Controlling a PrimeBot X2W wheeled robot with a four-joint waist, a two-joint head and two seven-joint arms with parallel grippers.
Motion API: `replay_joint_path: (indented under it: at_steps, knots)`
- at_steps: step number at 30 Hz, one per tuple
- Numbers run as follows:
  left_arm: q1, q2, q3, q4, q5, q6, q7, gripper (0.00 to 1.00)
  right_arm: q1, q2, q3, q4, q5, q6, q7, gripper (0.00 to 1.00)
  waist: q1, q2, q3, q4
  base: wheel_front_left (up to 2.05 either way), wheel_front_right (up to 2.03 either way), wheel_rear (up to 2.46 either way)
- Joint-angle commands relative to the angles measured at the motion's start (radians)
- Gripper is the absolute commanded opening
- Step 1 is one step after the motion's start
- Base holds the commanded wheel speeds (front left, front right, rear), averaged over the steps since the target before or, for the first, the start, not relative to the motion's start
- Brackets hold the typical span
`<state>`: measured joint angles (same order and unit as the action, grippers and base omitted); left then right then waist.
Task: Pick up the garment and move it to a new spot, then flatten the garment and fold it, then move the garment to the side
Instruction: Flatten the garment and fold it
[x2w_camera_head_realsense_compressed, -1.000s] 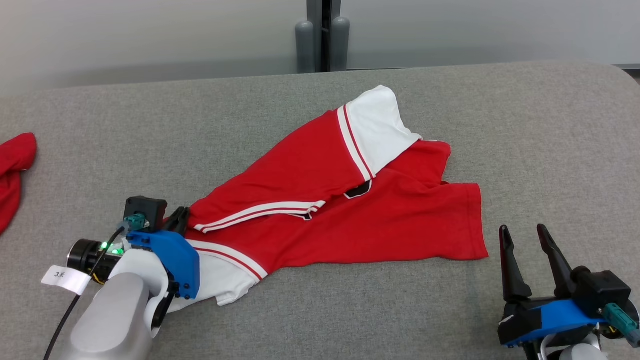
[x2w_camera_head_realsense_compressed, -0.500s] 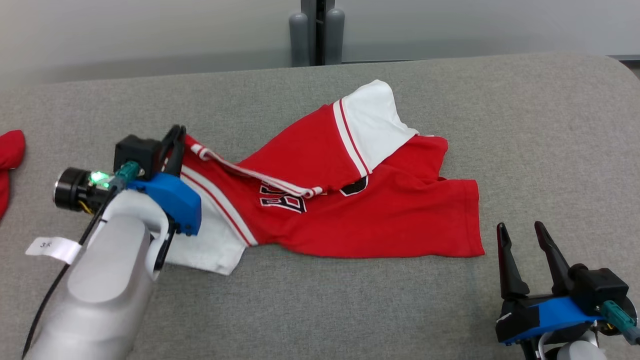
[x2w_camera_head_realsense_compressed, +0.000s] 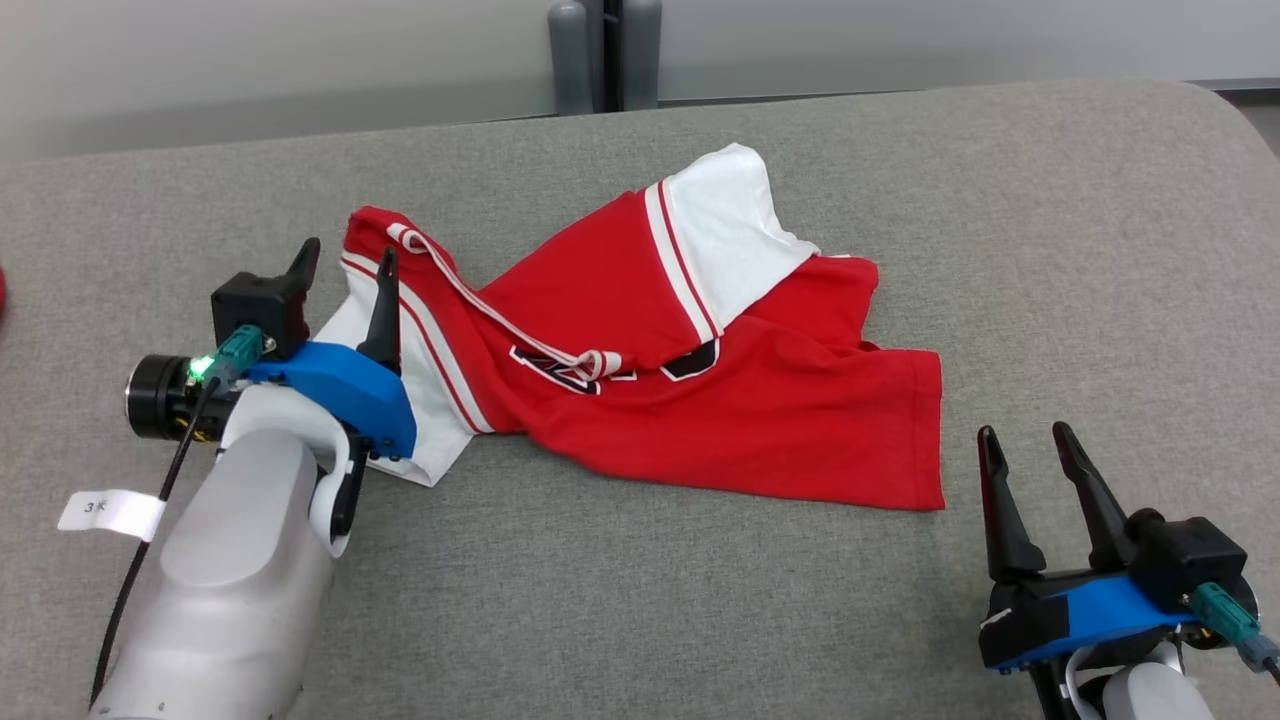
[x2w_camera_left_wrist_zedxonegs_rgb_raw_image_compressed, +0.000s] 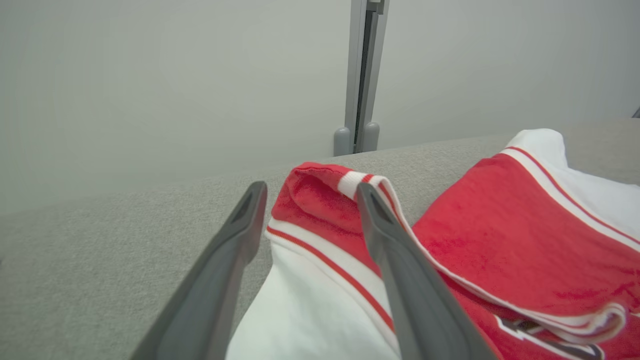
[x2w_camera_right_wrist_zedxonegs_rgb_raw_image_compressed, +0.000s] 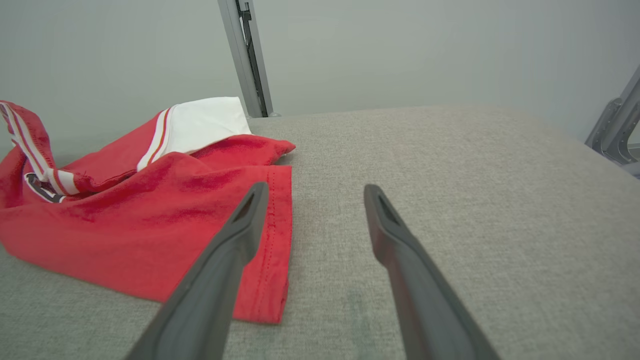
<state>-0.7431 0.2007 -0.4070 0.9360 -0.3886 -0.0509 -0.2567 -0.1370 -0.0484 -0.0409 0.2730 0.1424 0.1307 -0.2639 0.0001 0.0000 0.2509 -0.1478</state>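
The garment, a red jersey with white sleeves and striped trim, lies crumpled across the middle of the grey table. My left gripper stands open at its left end. One finger is over the red shoulder and the other is over bare table. In the left wrist view the folded red collar edge of the garment sits between the spread fingers of the left gripper. My right gripper is open near the front right, just off the garment's hem, with the right gripper holding nothing.
A grey post rises behind the table's far edge against a pale wall. A sliver of another red cloth shows at the left border. A metal frame stands beyond the table's right end.
The left gripper carried the garment's left shoulder away from me, spreading that end, then opened and let go. The head view has also shifted. The right gripper has stayed put.
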Motion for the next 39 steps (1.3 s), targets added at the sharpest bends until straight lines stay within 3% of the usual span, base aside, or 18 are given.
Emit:
replay_joint_path:
  at_steps: [1,11,20,28,39]
  knots:
    - [0.014,-0.005,0.005,-0.005,-0.005,-0.004,-0.005,1.0,-0.002,-0.004,-0.006,-0.003,0.0,0.0,-0.001,1.0,-0.0001,0.0,0.0,0.004,0.0,0.0,0.0]
    - [0.219,-0.019,0.099,-0.236,-0.009,-0.019,-0.01,1.0,0.018,-0.004,-0.028,-0.003,-0.012,0.0,-0.001,1.0,-0.0001,0.0,-0.041,0.058,0.0,0.0,0.0]
    - [0.471,-0.08,0.168,-0.406,-0.019,-0.008,-0.01,1.0,0.053,-0.004,-0.036,-0.004,-0.024,0.0,-0.001,1.0,-0.0001,0.0,-0.133,0.092,0.0,0.0,0.0]
    - [0.608,-0.119,0.184,-0.44,-0.016,0.004,-0.01,1.0,0.099,-0.004,-0.013,0.023,-0.025,0.0,-0.001,1.0,-0.0001,0.0,-0.223,0.097,0.0,0.0,0.0]
    - [0.637,-0.121,0.196,-0.437,-0.006,0.012,-0.01,1.0,0.112,-0.004,0.012,0.039,-0.015,0.0,-0.001,1.0,-0.0001,0.0,-0.246,0.091,0.0,0.0,0.0]
